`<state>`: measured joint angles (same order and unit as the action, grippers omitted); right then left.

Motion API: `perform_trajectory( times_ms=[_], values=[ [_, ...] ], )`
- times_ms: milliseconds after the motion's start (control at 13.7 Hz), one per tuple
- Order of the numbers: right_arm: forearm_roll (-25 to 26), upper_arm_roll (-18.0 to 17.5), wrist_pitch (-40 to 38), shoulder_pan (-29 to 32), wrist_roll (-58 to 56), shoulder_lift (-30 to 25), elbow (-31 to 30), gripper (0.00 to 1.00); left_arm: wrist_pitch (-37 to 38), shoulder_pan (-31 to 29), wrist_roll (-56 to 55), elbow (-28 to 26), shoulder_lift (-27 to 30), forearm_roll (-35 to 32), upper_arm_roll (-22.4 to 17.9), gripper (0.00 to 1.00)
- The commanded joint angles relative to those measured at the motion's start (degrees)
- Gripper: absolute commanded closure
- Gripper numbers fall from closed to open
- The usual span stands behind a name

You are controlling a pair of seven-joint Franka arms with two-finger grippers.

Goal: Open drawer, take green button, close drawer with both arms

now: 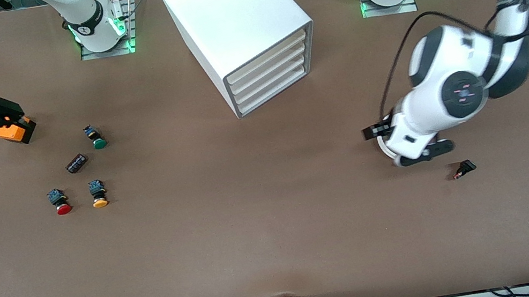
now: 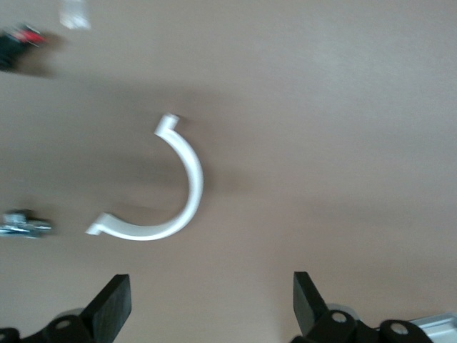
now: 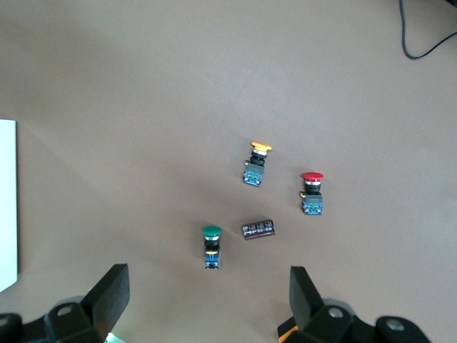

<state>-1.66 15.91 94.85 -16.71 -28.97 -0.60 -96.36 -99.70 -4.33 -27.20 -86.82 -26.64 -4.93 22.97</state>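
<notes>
The white cabinet (image 1: 236,17) stands in the middle of the table between the arms' bases, and its stacked drawers (image 1: 269,78) are all shut. The green-capped button (image 1: 96,137) lies on its side on the bare table toward the right arm's end; it shows too in the right wrist view (image 3: 211,246). My right gripper (image 1: 12,121) hangs open and empty over the table near that end, apart from the button (image 3: 207,300). My left gripper (image 1: 402,141) is open and empty over the left arm's end (image 2: 212,304), above a white curved clip (image 2: 171,193).
A red-capped button (image 1: 60,201) and a yellow-orange-capped button (image 1: 98,193) lie nearer the front camera than the green one, with a dark cylinder (image 1: 76,163) between them. A small black part (image 1: 464,169) lies near the left gripper. Cables hang along the table's front edge.
</notes>
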Motion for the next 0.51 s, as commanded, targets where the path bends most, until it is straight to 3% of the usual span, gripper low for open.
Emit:
perform_trajectory(
  times_ms=[0,438],
  values=[
    [-0.2,-0.3,-2.0,0.4,0.0,0.3,2.6,0.01,4.8,1.2,10.8,-0.7,5.5,3.3,-7.4,0.00],
    [0.2,-11.5,-3.5,12.0,-0.1,-1.1,2.7,0.01,11.9,0.5,21.1,-1.9,15.4,3.6,-15.8,0.00]
  ],
)
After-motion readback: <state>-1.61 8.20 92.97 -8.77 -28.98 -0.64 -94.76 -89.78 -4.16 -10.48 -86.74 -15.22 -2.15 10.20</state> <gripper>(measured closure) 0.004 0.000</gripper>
